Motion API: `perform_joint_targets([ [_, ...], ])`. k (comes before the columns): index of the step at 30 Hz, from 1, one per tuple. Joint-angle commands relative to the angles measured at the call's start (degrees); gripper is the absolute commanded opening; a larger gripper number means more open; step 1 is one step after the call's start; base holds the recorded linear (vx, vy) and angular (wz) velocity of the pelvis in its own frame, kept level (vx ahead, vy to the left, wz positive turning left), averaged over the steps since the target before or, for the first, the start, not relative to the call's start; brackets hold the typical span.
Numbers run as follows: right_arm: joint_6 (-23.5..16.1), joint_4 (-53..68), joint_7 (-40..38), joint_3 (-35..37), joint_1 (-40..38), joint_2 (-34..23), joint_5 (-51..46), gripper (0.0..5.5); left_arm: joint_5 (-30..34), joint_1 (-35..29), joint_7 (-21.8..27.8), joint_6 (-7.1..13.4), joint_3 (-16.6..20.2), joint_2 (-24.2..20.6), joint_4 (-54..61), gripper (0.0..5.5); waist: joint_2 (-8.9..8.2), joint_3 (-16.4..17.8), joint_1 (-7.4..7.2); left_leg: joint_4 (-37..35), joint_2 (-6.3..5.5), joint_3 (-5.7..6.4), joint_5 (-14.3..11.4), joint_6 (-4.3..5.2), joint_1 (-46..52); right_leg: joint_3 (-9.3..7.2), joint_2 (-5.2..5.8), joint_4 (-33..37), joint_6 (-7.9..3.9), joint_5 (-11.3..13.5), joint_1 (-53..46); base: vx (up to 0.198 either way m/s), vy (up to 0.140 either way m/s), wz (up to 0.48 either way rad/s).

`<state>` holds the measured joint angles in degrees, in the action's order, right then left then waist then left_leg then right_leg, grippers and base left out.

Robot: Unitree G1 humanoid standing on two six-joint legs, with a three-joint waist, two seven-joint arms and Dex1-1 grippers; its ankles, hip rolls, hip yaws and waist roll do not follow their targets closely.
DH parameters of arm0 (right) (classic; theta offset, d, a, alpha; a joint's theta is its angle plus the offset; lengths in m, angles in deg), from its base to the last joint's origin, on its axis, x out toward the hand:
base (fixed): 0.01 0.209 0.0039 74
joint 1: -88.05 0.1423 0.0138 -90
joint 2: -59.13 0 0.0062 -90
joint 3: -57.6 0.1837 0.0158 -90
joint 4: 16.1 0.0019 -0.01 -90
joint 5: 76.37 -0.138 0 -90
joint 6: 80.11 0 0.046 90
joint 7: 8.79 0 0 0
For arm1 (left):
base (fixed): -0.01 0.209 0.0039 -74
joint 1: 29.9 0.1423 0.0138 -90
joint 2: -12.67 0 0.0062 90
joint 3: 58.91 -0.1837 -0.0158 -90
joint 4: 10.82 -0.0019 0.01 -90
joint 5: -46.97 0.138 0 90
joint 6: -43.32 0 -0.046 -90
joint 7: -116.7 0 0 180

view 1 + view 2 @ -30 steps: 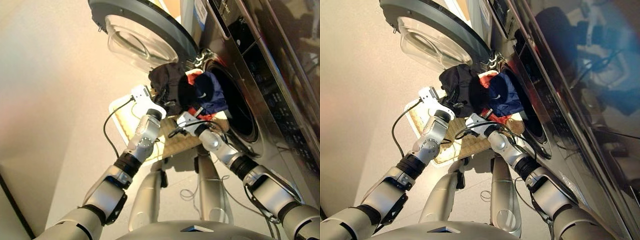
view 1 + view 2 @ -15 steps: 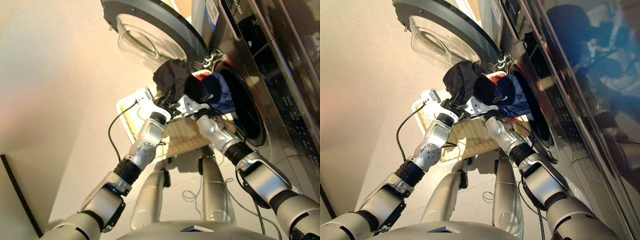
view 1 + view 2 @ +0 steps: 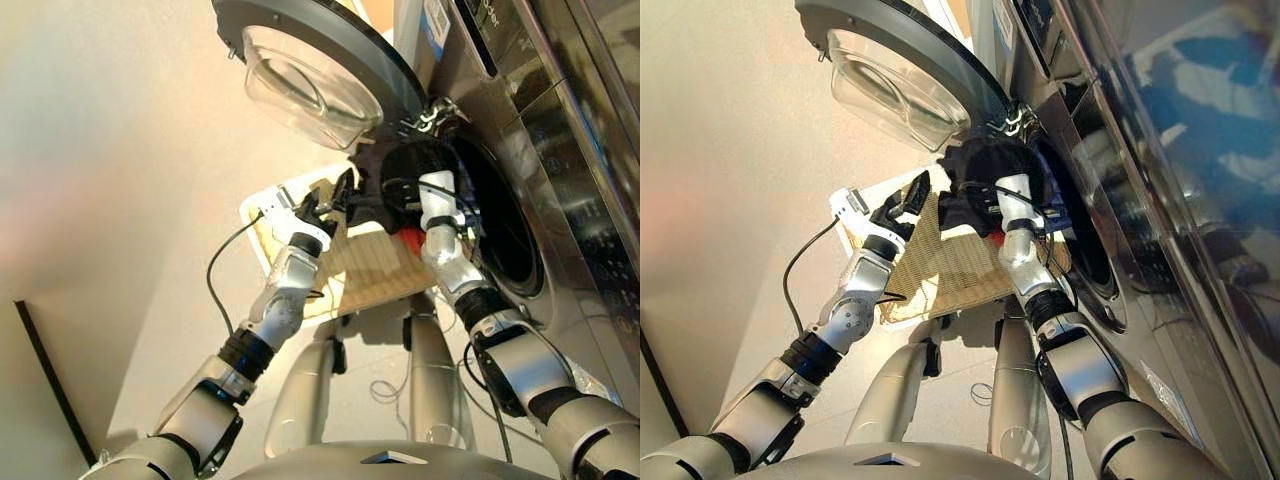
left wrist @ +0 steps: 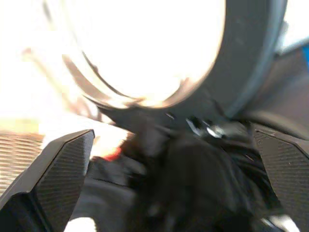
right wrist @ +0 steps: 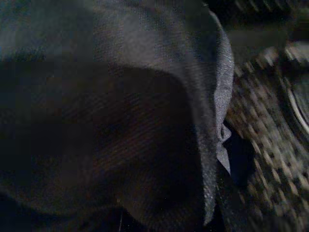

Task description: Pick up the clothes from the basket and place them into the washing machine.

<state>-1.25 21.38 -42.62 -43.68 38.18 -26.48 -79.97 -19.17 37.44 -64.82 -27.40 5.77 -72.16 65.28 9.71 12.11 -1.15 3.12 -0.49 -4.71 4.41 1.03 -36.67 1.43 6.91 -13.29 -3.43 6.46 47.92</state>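
The cream basket point(image 3: 370, 275) lies nearest, above it the left end effector point(image 3: 335, 195) has its fingers spread and holds nothing, and farther right the right end effector point(image 3: 405, 190), grip hidden, pushes the dark clothes point(image 3: 405, 175) at the washing machine point(image 3: 520, 200) hole.

left gripper point(image 3: 333, 196): fingers spread, empty | clothes point(image 3: 400, 190): bundled at washing machine point(image 3: 520, 190) drum mouth | basket point(image 3: 370, 270): below
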Motion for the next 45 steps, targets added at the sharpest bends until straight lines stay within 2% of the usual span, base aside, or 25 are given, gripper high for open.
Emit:
perform_joint_targets([
  [1,-3.94,-1.04,-6.19,3.36,5.45,0.37,-5.41,0.0,3.69,1.01,-1.18,4.3,2.79,-3.42,4.37,5.5,1.79,1.45,0.15,7.48,-1.8,0.82,-6.96,0.75,-0.72,-1.53,1.18,1.27,-4.2,-2.71,-2.56,0.0,0.0,0.0],
  [3,-4.4,-3.07,-8.28,6.6,7.58,-0.72,-8.6,0.0,4.06,2.04,-1.78,4.73,3.96,-3.53,3.56,5.5,2.68,1.92,0.6,7.84,-1.79,0.97,-6.95,0.73,-2.4,-1.4,1.55,-0.61,-4.1,-3.27,-0.15,-0.004,0.025,0.041],
  [9,-5.63,-7.6,-12.62,12.81,16.99,-5.79,-17.31,0.0,6.09,5.58,-2.82,3.35,5.27,-4.14,-1.46,5.5,5.78,2.67,2.03,11.57,-2.5,1.41,-7.73,0.13,-9.22,-0.69,3.52,-6.95,-3.72,-5.33,7.87,-0.01,0.044,0.187],
  [11,-6.06,-6.87,-14.15,13.89,19.48,-8.62,-18.96,0.0,7.48,6.91,-3.31,2.48,6.38,-4.72,-3.61,5.5,6.41,2.29,2.62,13.06,-2.66,1.95,-9.35,0.04,-10.83,0.29,3.58,-9.72,-3.93,-7.57,9.96,0.089,0.044,0.289],
  [12,-6.02,-6.96,-14.72,14.1,20.61,-10.68,-18.93,0.0,8.72,7.26,-3.5,1.9,6.89,-4.88,-5.42,5.5,6.48,2.15,2.76,14.09,-2.73,1.75,-9.61,-0.04,-12.23,0.74,3.74,-11.02,-3.9,-8.01,11.57,-0.012,0.055,0.304],
  [13,-6.74,-6.33,-15.53,14.97,21.99,-13.5,-19.25,0.0,9.53,7.78,-3.78,1.57,7.26,-4.83,-7.08,5.5,6.56,2.45,2.58,15.1,-2.86,1.04,-8.72,-0.36,-14.0,0.86,4.25,-11.97,-3.55,-6.69,13.52,-0.01,0.046,0.26],
  [14,-7.07,-5.38,-16.62,15.63,22.85,-16.5,-19.4,0.0,10.31,8.38,-3.98,1.17,7.75,-4.98,-8.78,5.5,6.62,2.06,2.64,15.76,-2.79,1.5,-10.3,-0.27,-14.11,1.57,4.27,-13.14,-3.91,-8.44,14.04,-0.001,0.047,0.216],
  [19,-8.29,-4.47,-19.76,17.25,25.38,-28.4,-21.18,0.0,11.32,8.85,-4.17,0.82,9.01,-3.75,-15.72,5.5,6.17,1.56,2.5,17.97,-3.01,0.91,-10.8,-0.6,-17.33,2.72,4.7,-15.49,-4.27,-8.68,17.73,0.0,0.012,0.039],
  [20,-8.53,-4.1,-20.28,17.55,25.16,-30.1,-21.34,0.0,11.32,8.9,-4.41,0.95,9.41,-3.52,-16.86,5.5,5.96,1.84,2.05,18.21,-3.07,0.12,-9.52,-0.92,-18.25,2.59,4.97,-15.54,-3.94,-7.06,18.59,0.0,0.0,0.0],
  [21,-8.99,-3.75,-20.94,17.93,24.79,-31.51,-21.47,0.0,11.3,9.05,-4.52,0.91,9.65,-3.2,-17.64,5.5,5.82,1.42,2.01,18.48,-3.15,0.6,-10.99,-0.85,-17.7,3.33,4.63,-16.47,-4.37,-8.56,18.54,-0.1,0.04,0.018],
  [22,-9.26,-3.9,-21.45,18.57,24.08,-32.74,-21.75,0.0,11.64,9.03,-4.64,0.89,9.86,-2.99,-18.44,5.5,5.57,1.74,1.5,18.87,-3.13,-0.18,-9.92,-1.16,-18.53,3.22,4.97,-16.48,-4.06,-6.99,19.35,0.0,0.0,0.0],
  [23,-9.65,-4.31,-22.01,19.43,23.2,-33.52,-22.19,0.0,12.15,9.01,-4.83,0.78,9.98,-2.74,-19.16,5.5,5.41,1.57,1.28,18.95,-3.16,-0.28,-9.97,-1.21,-18.62,3.44,4.97,-16.68,-4.07,-6.93,19.41,0.0,0.0,0.0],
  [24,-10.14,-4.68,-22.8,20.38,22.28,-33.87,-22.92,0.0,12.13,8.98,-5.02,0.68,10.05,-2.44,-19.98,5.5,5.45,1.02,1.3,19.01,-3.19,0.21,-11.43,-1.05,-17.95,4.03,4.67,-17.19,-4.46,-8.56,18.94,0.109,0.031,-0.13],
  [25,-10.23,-5.1,-23.09,21.03,21.42,-34.14,-23.3,0.0,12.23,8.89,-5.03,0.78,10.09,-2.34,-20.2,5.5,5.37,0.86,1.14,18.93,-3.28,0.08,-11.31,-1.13,-17.97,4.26,4.69,-17.09,-4.47,-8.3,19.06,0.0,0.0,0.0],
  [26,-10.33,-5.75,-23.5,21.81,20.4,-34.16,-23.93,0.0,12.26,8.81,-5.08,0.78,10.13,-2.18,-20.56,5.5,5.28,1.1,0.74,19.25,-3.31,-0.7,-10.39,-1.37,-18.51,3.94,4.93,-16.93,-4.1,-7.06,19.35,-0.101,0.04,-0.088],
  [28,-10.41,-6.15,-23.57,22.38,18.92,-33.26,-24.53,0.0,11.97,8.59,-4.94,0.91,10.3,-2.04,-20.69,5.5,5.31,0.82,0.59,19.22,-3.36,-0.79,-10.43,-1.45,-18.45,4.22,4.85,-16.57,-4.1,-6.92,19.23,-0.047,0.018,-0.034],
  [29,-10.58,-6.28,-23.57,22.77,18.08,-32.11,-24.91,0.0,11.93,8.47,-4.99,1.05,10.18,-1.91,-20.7,5.5,5.32,0.78,0.48,19.32,-3.36,-0.72,-10.42,-1.47,-18.41,4.28,4.87,-16.48,-4.07,-6.85,19.03,0.089,0.001,-0.116],
  [30,-10.59,-6.56,-23.18,22.92,17.38,-30.93,-25.52,0.0,11.77,8.21,-5.04,0.97,10.27,-1.83,-20.91,5.5,5.38,0.32,0.69,19.34,-3.41,-0.03,-11.69,-1.26,-17.69,4.7,4.6,-16.78,-4.38,-8.36,18.33,0.072,-0.008,-0.133],
  [31,-10.83,-6.49,-22.96,22.79,16.88,-29.29,-25.91,0.0,11.67,7.91,-5.13,1.03,9.97,-1.76,-20.92,5.5,5.42,0.27,0.64,19.28,-3.47,-0.01,-11.44,-1.27,-17.66,4.74,4.61,-16.55,-4.33,-8.11,18.09,0.072,-0.012,-0.12],
  [32,-10.69,-6.61,-22.42,22.64,16.81,-28.03,-26.37,0.3,11.72,7.59,-5.29,1.14,9.76,-1.79,-21.17,5.5,5.4,0.25,0.56,19.25,-3.44,-0.02,-11.4,-1.24,-17.54,4.68,4.63,-16.48,-4.29,-8.01,17.87,0.0,0.0,0.0],
  [33,-10.42,-6.68,-20.97,22.03,16.52,-26.65,-26.65,3.39,11.7,7.17,-5.25,1.24,9.7,-1.89,-21.37,5.5,5.37,0.26,0.5,19.23,-3.43,-0.06,-11.36,-1.21,-17.46,4.67,4.57,-16.27,-4.25,-7.92,17.64,0.0,0.0,0.0],
  [34,-10.57,-5.84,-18.78,20.37,16.14,-24.97,-26.33,5.5,11.88,6.74,-5.11,1.43,9.48,-1.85,-21.51,5.5,5.27,0.34,0.48,19.21,-3.33,-0.08,-11.23,-1.17,-17.33,4.68,4.55,-15.97,-4.18,-7.66,17.3,0.0,0.0,0.0],
  [41,-11.31,1.19,-6.68,10.93,10.8,-15.2,-21.03,5.5,13.62,4.56,-4.68,2.23,10.23,-1.33,-24.99,5.5,3.43,1.64,-0.29,17.35,-2.13,0.1,-10.09,-0.28,-14.96,3.05,3.32,-11.51,-3.97,-5.7,12.89,-0.037,-0.045,-0.09],
  [42,-11.41,2.21,-2.37,8.28,9.62,-13.97,-20.8,5.5,13.84,4.25,-4.26,2.23,10.56,-1.27,-25.8,5.5,2.91,1.88,-0.32,17.04,-1.86,0.25,-9.78,-0.07,-14.53,2.69,3.04,-10.53,-3.86,-5.36,11.97,-0.039,-0.086,-0.099],
  [45,-11.07,2.95,2.38,4.53,8.06,-12.55,-19.45,5.5,14.72,3.07,-3.89,1.98,11.38,-0.79,-28.71,5.5,1.82,2.3,-0.63,16.01,-1.25,0.61,-9.24,0.42,-13.22,1.63,2.42,-8.82,-3.76,-4.82,10.0,-0.039,-0.083,-0.111],
])
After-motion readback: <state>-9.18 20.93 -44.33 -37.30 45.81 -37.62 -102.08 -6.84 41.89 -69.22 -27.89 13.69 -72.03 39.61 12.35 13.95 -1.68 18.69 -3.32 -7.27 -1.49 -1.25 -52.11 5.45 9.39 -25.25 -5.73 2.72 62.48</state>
